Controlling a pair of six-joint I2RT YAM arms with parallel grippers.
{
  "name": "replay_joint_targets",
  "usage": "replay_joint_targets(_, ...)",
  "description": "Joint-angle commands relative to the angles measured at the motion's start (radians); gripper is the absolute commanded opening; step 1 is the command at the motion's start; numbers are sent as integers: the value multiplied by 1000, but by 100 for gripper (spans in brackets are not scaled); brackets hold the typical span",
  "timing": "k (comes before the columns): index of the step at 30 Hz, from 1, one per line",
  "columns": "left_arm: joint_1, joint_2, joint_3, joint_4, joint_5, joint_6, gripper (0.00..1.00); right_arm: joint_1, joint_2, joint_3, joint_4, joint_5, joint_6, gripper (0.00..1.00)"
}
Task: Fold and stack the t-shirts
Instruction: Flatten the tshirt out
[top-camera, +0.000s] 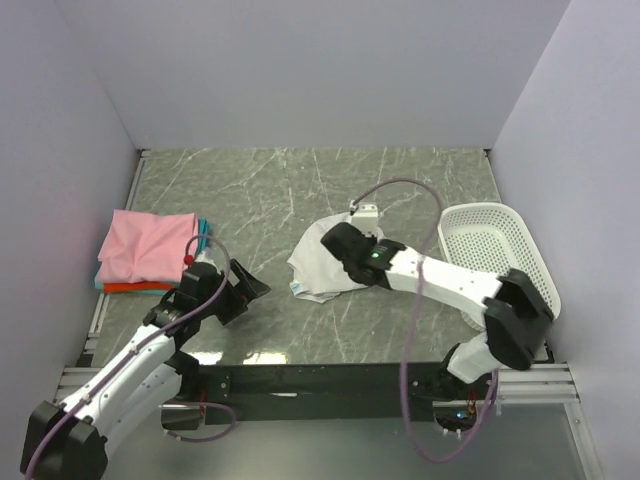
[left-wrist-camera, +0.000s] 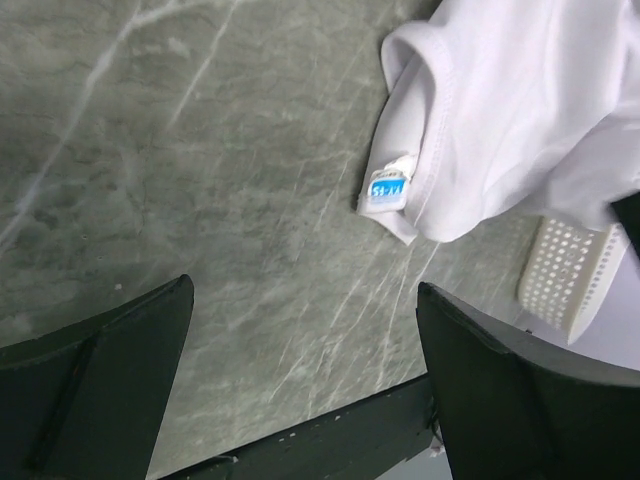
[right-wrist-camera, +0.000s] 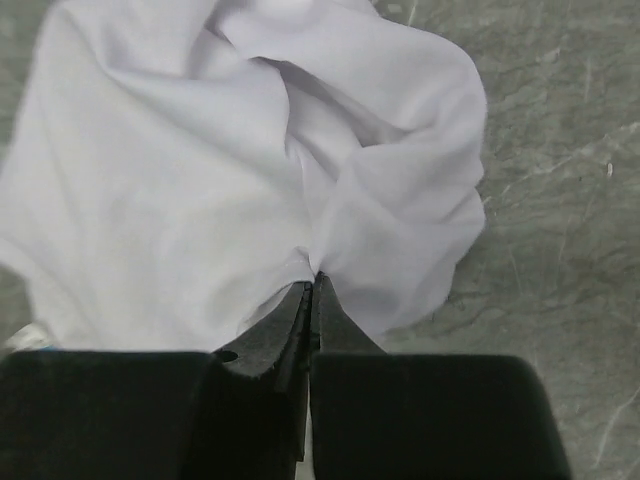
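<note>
Pinching white t-shirt (top-camera: 312, 272) (outside basket (top-camera: 470, 208)) is the right end effector (right-wrist-camera: 312, 285).

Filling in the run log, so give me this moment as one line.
right gripper: shut on crumpled white t-shirt | left gripper: open, holding nothing | pink t-shirt: folded, top of stack at left

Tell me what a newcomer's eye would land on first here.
The crumpled white t-shirt at mid-table, pinched by the shut right gripper. Next, the pink-topped stack of folded shirts at the left edge, beside the open left gripper, and the white basket at the far right.
</note>
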Motion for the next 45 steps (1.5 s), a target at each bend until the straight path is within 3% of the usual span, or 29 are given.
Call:
replay_joint_targets(1, -36, 48, 60, 99, 16, 19, 99, -15, -178, -68, 88, -31, 6, 0)
replay_joint_targets(7, -191, 183, 167, 132, -89, 8, 99, -143, -447, -257, 111, -146, 98, 0)
replay_joint_targets(11, -282, 331, 221, 185, -131, -4, 99, -287, -631, -399, 151, -316, 95, 0)
replay_joint_targets(15, -371, 467, 292, 269, -145, -16, 93, -381, -782, -466, 118, -376, 66, 0)
replay_joint_targets(22, -425, 700, 437, 210, -223, -10, 87, -418, -840, -472, 70, -359, 25, 0)
replay_joint_targets(29, -432, 797, 513, 175, -255, -10, 75, -446, -797, -484, 97, -425, -9, 0)
replay_joint_targets(37, -432, 898, 595, 141, -258, 11, 55, -481, -798, -490, 99, -434, -34, 0)
replay_joint_targets(40, -432, 930, 645, 84, -270, 30, 31, -501, -806, -495, 99, -437, -41, 0)
replay_joint_targets(41, -432, 933, 654, 72, -274, 33, 10, -503, -807, -496, 101, -440, -43, 0)
replay_joint_targets(42, -432, 933, 664, 61, -274, 37, 1, -506, -806, -495, 104, -450, -45, 0)
replay_joint_targets(45, -432, 909, 666, 58, -280, 53, 1, -513, -810, -487, 113, -477, -66, 0)
